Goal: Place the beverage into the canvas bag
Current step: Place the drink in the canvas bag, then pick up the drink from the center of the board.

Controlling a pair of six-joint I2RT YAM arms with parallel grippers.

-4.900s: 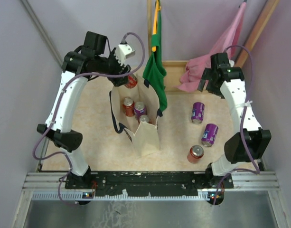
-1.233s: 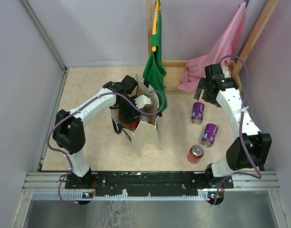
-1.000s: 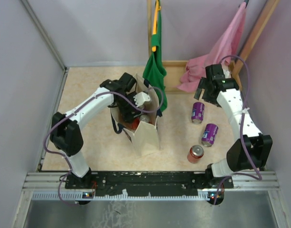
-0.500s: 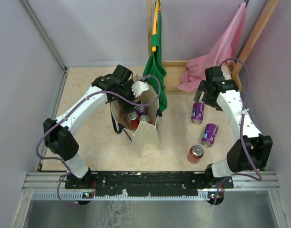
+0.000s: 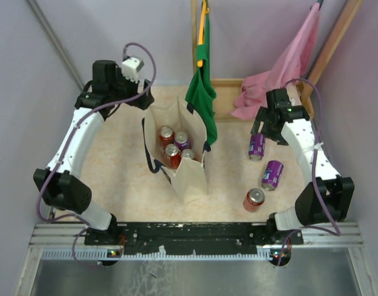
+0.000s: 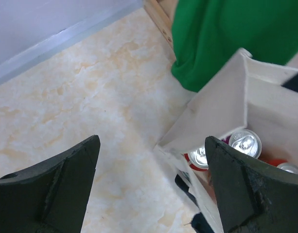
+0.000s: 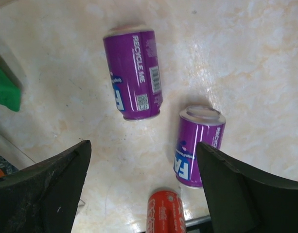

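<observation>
**Bag.** The canvas bag (image 5: 187, 179) stands upright mid-table with its mouth open upward. It sits between the two arms, so either one can reach over the rim. Four bagged cans (image 5: 172, 153) stand inside, tops showing and packed close together. Two are red and at least one is purple.

**Loose cans.** Three are not yet bagged. All lie on the table (image 5: 115, 166) to the right of the bag, on the right arm's side.
- The purple can (image 7: 134, 73) lies on its side.
- The second purple can (image 7: 198, 145) lies near it, closer to the arm bases.
- The red can (image 5: 254, 199) sits closest to the bases.

**Left gripper** (image 6: 151, 145). It is held high beside the bag's far-left corner, not over the mouth. Its fingers (image 6: 66, 194) are spread wide, with nothing between them and touching nothing. Judgement: it is parked aside so the bag opening is free for the other arm.

**Right gripper** (image 7: 143, 145). It hangs above the loose cans, pointing down. Its fingers are wide apart and empty. In the wrist view the purple can sits just beyond the fingertips, not between them. Judgement: it is positioned to pick that can. A can on its side may roll, so the fingers should close across the barrel.

**Distractors.** The green cloth bag (image 5: 201, 92) hangs just behind the canvas bag's far rim. The pink cloth bag (image 5: 269, 83) is draped at the far right. Neither is the target.
</observation>
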